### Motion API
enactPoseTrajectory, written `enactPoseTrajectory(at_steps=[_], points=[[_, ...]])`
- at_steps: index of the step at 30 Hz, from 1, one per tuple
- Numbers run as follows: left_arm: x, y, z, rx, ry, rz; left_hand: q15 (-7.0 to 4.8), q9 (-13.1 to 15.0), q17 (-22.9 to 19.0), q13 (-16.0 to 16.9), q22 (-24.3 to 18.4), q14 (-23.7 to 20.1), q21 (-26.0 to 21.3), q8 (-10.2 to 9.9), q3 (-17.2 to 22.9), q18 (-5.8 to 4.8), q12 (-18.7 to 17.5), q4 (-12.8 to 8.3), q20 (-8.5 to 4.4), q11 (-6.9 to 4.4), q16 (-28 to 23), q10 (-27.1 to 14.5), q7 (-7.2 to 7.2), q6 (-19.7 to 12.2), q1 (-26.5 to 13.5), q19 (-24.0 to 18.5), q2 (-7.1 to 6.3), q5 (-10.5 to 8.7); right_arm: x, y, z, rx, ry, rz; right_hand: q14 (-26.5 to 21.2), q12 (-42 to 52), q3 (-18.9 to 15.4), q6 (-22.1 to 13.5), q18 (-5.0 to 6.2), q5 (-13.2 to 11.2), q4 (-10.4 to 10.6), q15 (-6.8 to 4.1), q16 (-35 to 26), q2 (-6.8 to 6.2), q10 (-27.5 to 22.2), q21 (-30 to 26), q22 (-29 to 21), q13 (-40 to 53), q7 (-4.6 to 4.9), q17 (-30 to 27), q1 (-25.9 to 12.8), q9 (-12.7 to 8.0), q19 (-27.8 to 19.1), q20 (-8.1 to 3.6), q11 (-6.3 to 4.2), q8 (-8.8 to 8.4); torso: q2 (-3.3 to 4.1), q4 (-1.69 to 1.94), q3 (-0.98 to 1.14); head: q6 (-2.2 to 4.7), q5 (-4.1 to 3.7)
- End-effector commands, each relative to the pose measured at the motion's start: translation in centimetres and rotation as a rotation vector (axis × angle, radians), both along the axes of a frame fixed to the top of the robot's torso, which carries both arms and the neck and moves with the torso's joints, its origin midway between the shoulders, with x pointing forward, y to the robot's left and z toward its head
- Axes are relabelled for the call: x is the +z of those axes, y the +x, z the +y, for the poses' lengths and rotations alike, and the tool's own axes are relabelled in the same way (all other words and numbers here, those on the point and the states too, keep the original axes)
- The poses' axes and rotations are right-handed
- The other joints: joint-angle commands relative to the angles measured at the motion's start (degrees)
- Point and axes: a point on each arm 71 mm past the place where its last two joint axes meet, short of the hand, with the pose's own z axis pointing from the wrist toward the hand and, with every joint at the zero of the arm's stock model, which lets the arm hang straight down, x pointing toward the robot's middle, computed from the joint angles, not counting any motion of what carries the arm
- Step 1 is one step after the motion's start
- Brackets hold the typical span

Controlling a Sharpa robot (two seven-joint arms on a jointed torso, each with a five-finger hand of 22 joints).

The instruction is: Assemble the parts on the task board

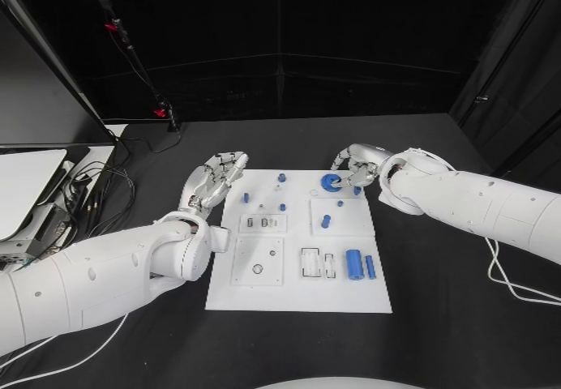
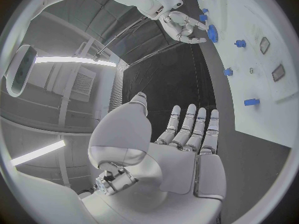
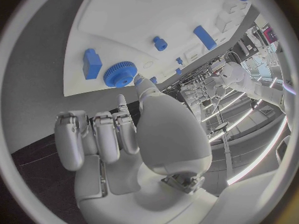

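Black table (image 1: pixel 444 324) carries the white board (image 1: pixel 298 300); right hand (image 1: pixel 354 168), fingers curled and empty, sits beside the blue gear (image 1: pixel 332 182), judged light, rigid, best gripped by its toothed rim; left hand (image 1: pixel 216 180) is spread.

Black table (image 1: pixel 444 324) sitting w/ black curtain (image 1: pixel 304 57) hanging behind it. Dark cables (image 1: pixel 100 190) trailing off table's left side near white equipment (image 1: pixel 29 186). Small red knobs on a stand at rear left. Long ceiling strip lights (image 2: pixel 74 60) shining bright overhead.
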Motion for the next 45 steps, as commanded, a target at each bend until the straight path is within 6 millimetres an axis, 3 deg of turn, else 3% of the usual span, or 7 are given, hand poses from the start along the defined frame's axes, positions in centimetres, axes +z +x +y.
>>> enactPoseTrajectory(at_steps=[1,19,32,38,45], points=[[2.0,-0.7,-0.2,-0.036,-0.064,-0.27,0.19,-0.07,0.08,-0.04,0.07,0.03,0.22,0.21,-0.32,0.89,0.23,-0.03,0.34,0.03,0.19,0.25,8.85,0.32,0.25,-0.06,0.21,0.3,-0.1,0.1,0.2,0.004,-0.041,0.005,6.03,0.14,0.37,-0.31,-0.41,-0.23,-0.04,-0.34,0.14,-0.1,5.96,0.19,15.07,15.07,1.2,15.08,0.57,-0.1,6.08,-0.36,-0.28,0.17,-0.01,0.01,0.01,-0.19,0.08],[2.0,-0.7,-0.1,-0.036,-0.064,-0.27,0.19,-0.07,0.08,-0.04,0.09,0.03,0.23,0.21,-0.34,0.89,0.24,-0.03,0.34,0.03,0.19,0.25,8.85,0.31,0.27,-0.05,0.23,0.32,-0.6,0.4,0.9,-0.026,-0.055,0.021,6.03,0.14,1.1,-1.2,-0.41,-0.3,-0.14,-0.58,0.14,0.37,5.96,0.19,15.07,15.07,0.97,15.08,0.78,-0.57,6.08,-0.62,-0.52,-0.35,0.0,0.01,0.04,-0.43,0.43],[2.0,-0.7,-0.1,-0.034,-0.063,-0.272,0.2,-0.08,0.07,-0.04,0.13,0.03,0.28,0.21,-0.38,0.89,0.25,-0.01,0.35,0.03,0.2,0.24,8.85,0.31,0.31,0.0,0.27,0.35,-1.0,0.4,0.6,-0.046,-0.071,0.048,6.03,0.14,1.79,1.98,-0.41,-0.58,-0.27,-0.58,0.14,0.61,5.96,0.19,15.07,15.07,1.45,15.08,0.55,-1.09,6.08,-0.74,-0.2,-0.27,-0.01,-0.02,0.06,-0.47,0.52],[2.0,-0.6,-0.1,-0.035,-0.063,-0.271,0.2,-0.08,0.07,-0.04,0.13,0.03,0.28,0.21,-0.38,0.89,0.25,-0.01,0.35,0.03,0.2,0.24,8.85,0.31,0.31,0.0,0.27,0.35,-1.1,0.4,0.6,-0.052,-0.075,0.059,6.03,0.14,2.29,5.27,-0.41,-0.62,-0.11,-0.61,0.14,1.0,5.96,0.19,15.07,15.07,1.31,15.08,0.14,-1.76,6.08,-0.73,-0.27,-1.17,0.0,-0.03,0.07,-0.57,0.62],[2.0,-0.6,-0.1,-0.035,-0.063,-0.27,0.2,-0.08,0.08,-0.04,0.12,0.02,0.28,0.21,-0.43,0.89,0.27,0.0,0.34,0.03,0.2,0.24,8.85,0.32,0.35,-0.02,0.32,0.39,-1.2,0.3,0.7,-0.058,-0.074,0.065,6.03,0.14,4.35,13.37,-0.41,-0.56,-0.35,-1.91,0.14,2.13,5.96,0.19,15.07,15.07,-0.67,15.08,0.99,-2.84,6.08,-1.95,-2.07,-3.19,0.0,-0.03,0.05,-0.6,0.65]])
